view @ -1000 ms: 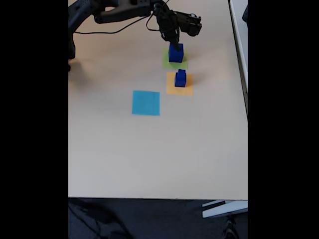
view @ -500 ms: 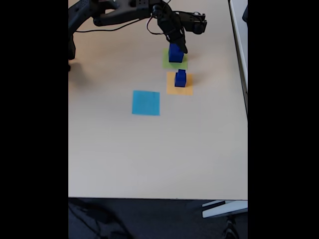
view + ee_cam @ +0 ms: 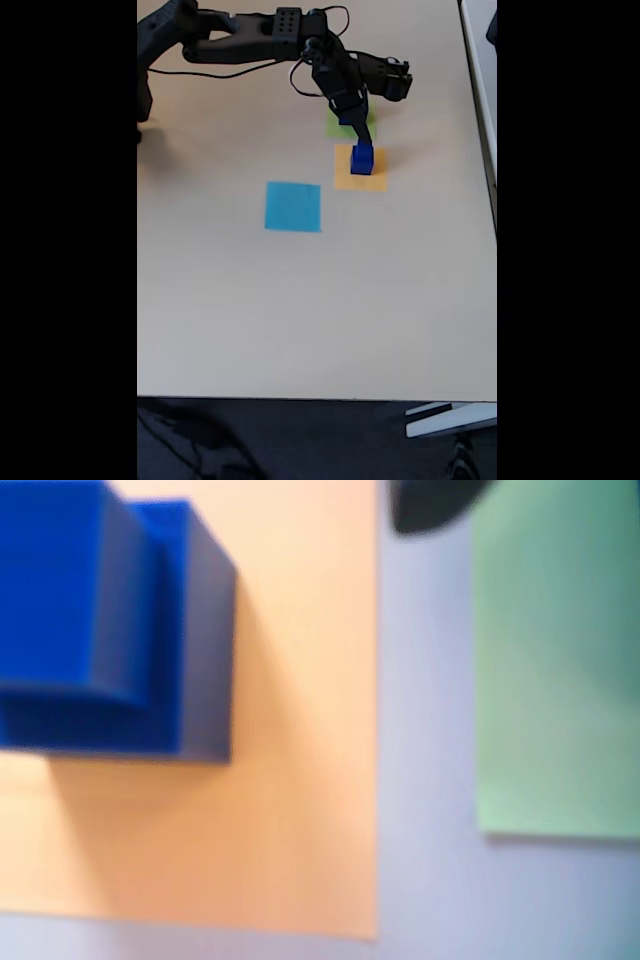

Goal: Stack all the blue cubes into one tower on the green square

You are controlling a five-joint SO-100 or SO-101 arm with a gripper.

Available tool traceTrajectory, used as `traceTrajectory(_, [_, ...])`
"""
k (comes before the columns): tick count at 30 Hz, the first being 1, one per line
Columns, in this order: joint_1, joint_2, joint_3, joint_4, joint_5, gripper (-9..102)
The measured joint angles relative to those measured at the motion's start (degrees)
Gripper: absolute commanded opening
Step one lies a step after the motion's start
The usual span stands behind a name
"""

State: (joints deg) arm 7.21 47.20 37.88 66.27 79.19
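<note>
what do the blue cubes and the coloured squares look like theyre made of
The blue cubes look like solid matte plastic or painted wood: even dark blue faces, crisp edges, no glare; the blur leaves it open. The orange square and green square look like thin matte paper, lying flat on the table with no visible thickness.

From where I stand, nothing readable shows anywhere: no lettering, label, brand, number or sign on any surface in the wrist view or the fixed view. The wrist view is also too blurred for fine print to be made out.
</note>
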Motion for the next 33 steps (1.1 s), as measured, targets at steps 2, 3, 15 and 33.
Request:
traceTrajectory(2, [0.4,0.0,1.0,-0.4,-0.4,27])
traceTrajectory(3, [0.7,0.0,1.5,-0.6,-0.5,28])
traceTrajectory(15, [1.7,1.3,3.0,-1.0,-2.3,28])
traceTrajectory(33, [2.7,2.1,3.8,-1.6,-3.2,27])
